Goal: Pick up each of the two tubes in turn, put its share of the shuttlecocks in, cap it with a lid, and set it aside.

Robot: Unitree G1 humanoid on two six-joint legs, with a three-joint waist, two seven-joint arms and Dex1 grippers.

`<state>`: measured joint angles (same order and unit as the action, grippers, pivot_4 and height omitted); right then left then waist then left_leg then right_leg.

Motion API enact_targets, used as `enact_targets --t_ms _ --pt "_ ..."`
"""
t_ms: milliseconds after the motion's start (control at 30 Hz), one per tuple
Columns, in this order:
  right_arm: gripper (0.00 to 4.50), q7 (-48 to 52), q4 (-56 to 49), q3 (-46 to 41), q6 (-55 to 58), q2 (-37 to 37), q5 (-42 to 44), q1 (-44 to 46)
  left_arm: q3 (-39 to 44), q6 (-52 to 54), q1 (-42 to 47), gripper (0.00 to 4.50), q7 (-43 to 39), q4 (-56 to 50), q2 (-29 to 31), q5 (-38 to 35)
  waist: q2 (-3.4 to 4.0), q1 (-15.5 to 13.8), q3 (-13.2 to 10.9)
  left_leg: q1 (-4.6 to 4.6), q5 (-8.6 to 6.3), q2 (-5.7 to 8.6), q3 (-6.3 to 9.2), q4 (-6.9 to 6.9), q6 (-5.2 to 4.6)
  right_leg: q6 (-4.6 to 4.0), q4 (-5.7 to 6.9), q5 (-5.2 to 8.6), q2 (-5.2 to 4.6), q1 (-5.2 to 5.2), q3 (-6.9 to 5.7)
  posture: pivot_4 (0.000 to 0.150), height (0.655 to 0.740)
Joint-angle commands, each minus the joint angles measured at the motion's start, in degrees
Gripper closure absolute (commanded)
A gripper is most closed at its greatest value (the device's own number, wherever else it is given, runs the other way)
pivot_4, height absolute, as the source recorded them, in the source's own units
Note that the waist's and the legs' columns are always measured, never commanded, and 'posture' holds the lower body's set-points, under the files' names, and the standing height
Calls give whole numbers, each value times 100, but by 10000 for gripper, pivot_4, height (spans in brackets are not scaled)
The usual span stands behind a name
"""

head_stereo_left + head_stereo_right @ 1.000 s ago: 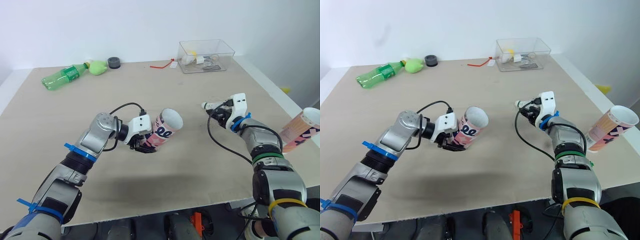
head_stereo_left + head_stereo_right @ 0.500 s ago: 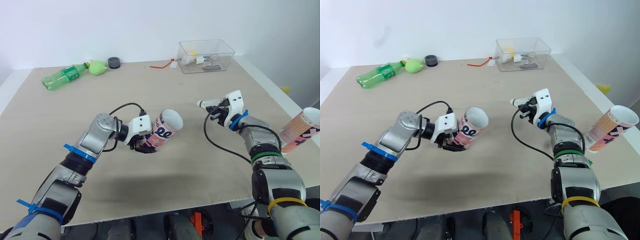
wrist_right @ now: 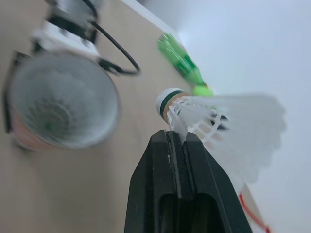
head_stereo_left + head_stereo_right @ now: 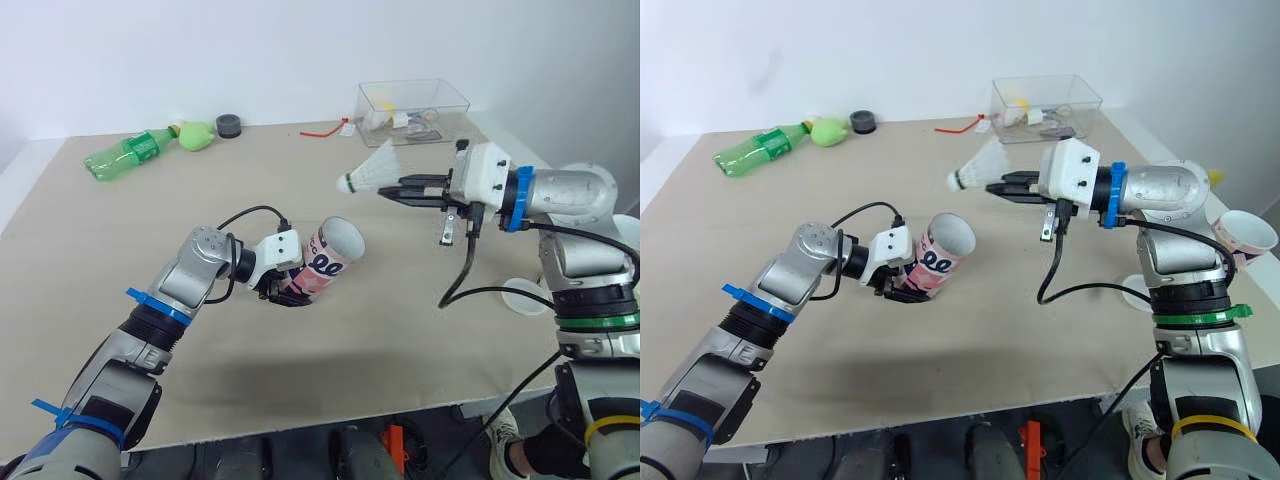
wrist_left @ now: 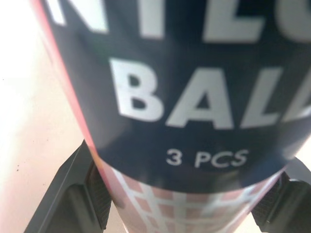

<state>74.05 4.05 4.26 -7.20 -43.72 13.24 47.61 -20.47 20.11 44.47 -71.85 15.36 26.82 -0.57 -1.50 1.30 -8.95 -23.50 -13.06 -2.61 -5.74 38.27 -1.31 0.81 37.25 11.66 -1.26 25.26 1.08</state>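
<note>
1. Since a second ago the right gripper (image 4: 392,190) has risen off the tabletop (image 4: 120,260) and swung round to point across it, carrying a shuttlecock (image 4: 370,168). The left gripper (image 4: 285,291) and its tube (image 4: 330,258) have stayed put.
2. That tube is held tilted, with its open mouth turned up and towards the right arm. This looks meant to give the shuttlecock a clear way in. The left fingers are closed around the tube's lower body, one pad on each side in the left wrist view.
3. The right fingers are pinched shut on the feather skirt just behind the cork. The cork leads, so the shuttlecock can enter nose first. It hangs above and beyond the tube's mouth, apart from it.
4. The tube looks like a printed cardboard cylinder in pink and white, with a dark band of white lettering. Its inside is pale, and I cannot tell whether anything already lies in it.
5. The shuttlecock is a flared cone of white feathers on a rounded cork ringed with a dark band. It is probably light and easily crushed, which suits the narrow pinch.
6. A second tube (image 4: 1246,231) stands well to the right of the held tube, at the tabletop's edge. A flat white lid (image 4: 525,297) lies between the two tubes.
</note>
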Motion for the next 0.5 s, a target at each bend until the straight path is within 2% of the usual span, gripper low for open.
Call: enact_targets --t_ms 33,267,500 --pt "44655 363 -424 115 -174 -180 15 197 0 -23 58 13947 -18 58 6 -30 0 2 0 0 0 0 -3 4 0 -2 0 1 0 0 2 1500 7400" --pt "44655 705 -238 264 -611 -472 -282 324 22 -26 63 13947 9 78 2 -36 -1 -1 0 -2 0 3 -4 5 0 -14 0 8 -5 1 3 1500 7400" --pt "44655 844 -74 332 -867 -454 -295 319 17 -27 53 13947 12 93 -7 -37 -1 -2 0 -1 0 2 -2 5 0 -13 0 7 -3 0 2 1500 7400"
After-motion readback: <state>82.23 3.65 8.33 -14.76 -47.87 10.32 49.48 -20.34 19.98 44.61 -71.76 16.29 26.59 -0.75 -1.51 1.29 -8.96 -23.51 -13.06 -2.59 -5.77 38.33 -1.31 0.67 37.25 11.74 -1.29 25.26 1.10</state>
